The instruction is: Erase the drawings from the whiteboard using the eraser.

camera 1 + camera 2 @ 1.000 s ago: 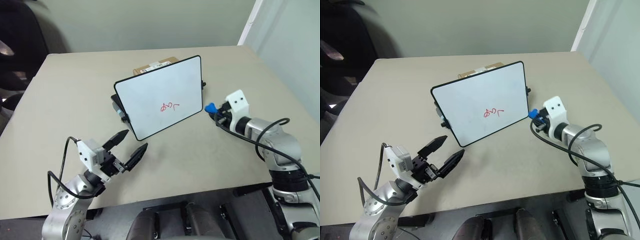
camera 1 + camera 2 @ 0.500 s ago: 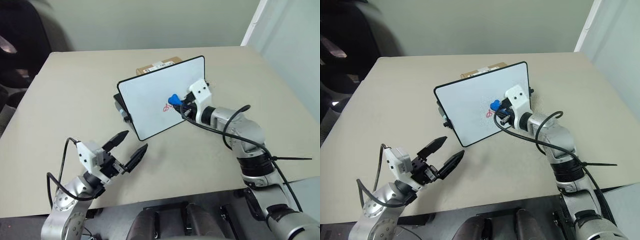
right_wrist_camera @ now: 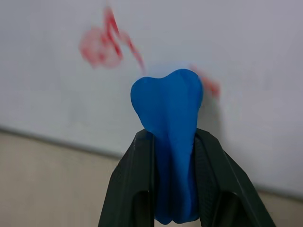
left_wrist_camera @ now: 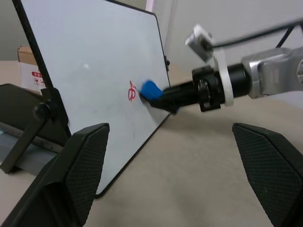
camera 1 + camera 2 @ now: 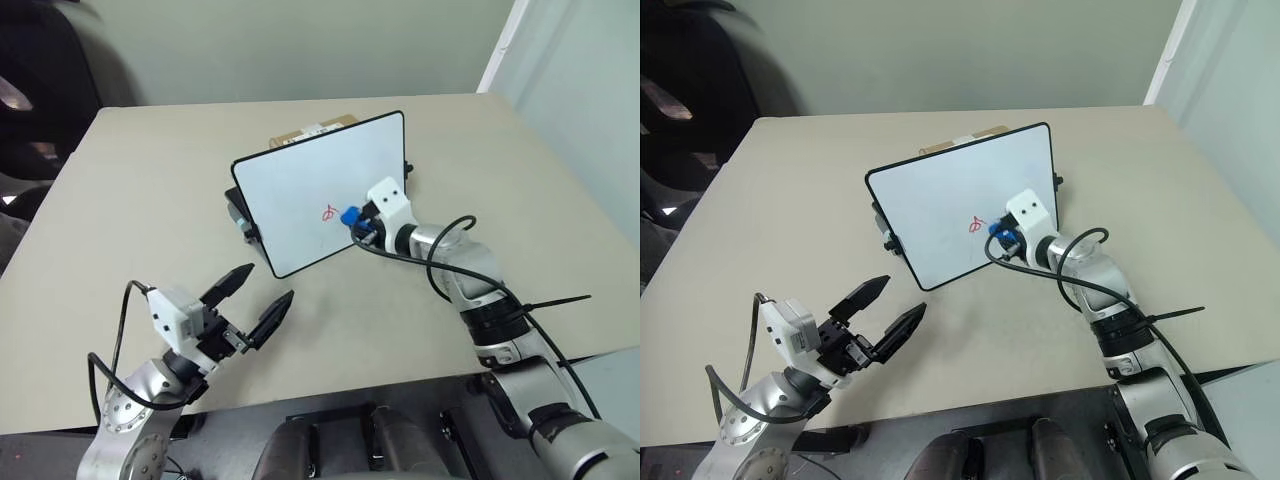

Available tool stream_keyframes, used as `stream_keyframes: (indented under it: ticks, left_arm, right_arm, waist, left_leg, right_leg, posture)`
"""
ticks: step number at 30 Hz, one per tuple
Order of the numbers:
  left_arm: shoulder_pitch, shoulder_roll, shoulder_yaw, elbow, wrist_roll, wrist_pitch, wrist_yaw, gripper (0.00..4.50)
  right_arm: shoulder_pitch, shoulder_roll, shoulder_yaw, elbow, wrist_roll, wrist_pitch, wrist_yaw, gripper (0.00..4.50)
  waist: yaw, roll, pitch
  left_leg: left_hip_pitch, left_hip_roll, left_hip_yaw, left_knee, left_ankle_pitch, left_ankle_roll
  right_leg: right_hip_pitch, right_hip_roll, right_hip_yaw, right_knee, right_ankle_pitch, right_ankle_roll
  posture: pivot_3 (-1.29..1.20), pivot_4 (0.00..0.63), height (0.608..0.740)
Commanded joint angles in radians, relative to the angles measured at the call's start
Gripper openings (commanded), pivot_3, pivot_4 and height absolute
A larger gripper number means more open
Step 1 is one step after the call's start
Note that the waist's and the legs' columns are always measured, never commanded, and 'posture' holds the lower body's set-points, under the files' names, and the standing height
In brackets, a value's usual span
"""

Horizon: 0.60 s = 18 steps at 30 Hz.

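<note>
Head views: the whiteboard [image 5: 315, 205] stands tilted on a stand near the table's [image 5: 150, 200] centre, a cardboard box [image 5: 312, 130] at its twelve o'clock edge. The right gripper [image 5: 352, 219] pinches the blue eraser [image 5: 350, 215] against the board, at three o'clock of the remaining red drawings [image 5: 328, 212]. The left gripper [image 5: 252, 301] hangs at the board's seven o'clock, fingers spread wide, bare tabletop all around.

Left wrist view: the eraser [image 4: 150, 89] touches the board [image 4: 90, 71] beside the scribble [image 4: 132, 91]; open table lies below the board's lower edge.

Right wrist view: black fingers [image 3: 135, 184] clamp the eraser [image 3: 168, 118]; a red loop [image 3: 102, 45] sits at eleven o'clock, a fainter streak [image 3: 208, 85] at two.
</note>
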Motion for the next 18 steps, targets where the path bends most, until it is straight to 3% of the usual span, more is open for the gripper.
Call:
stream_keyframes:
  ticks: [1, 18]
  left_arm:
    - [0.002, -0.001, 0.018, -0.050, -0.009, -0.021, 0.000, 4.50]
    - [-0.020, -0.002, 0.008, -0.033, -0.006, -0.018, -0.003, 4.50]
  right_arm:
    - [-0.004, -0.006, 0.010, 0.001, -0.034, 0.016, -0.005, 0.99]
    - [-0.120, 0.054, -0.123, -0.117, 0.023, -0.011, -0.005, 0.99]
  waist:
    - [0.000, 0.000, 0.000]
    - [-0.002, 0.000, 0.000]
  left_leg:
    - [0.000, 0.000, 0.000, 0.000, 0.001, -0.001]
    - [-0.004, 0.001, 0.000, -0.002, 0.000, -0.001]
  right_leg:
    - [0.000, 0.000, 0.000, 0.000, 0.001, 0.000]
    - [-0.005, 0.001, 0.000, -0.001, -0.001, -0.001]
  posture:
    - [0.00, 0.150, 0.740]
    - [0.00, 0.150, 0.740]
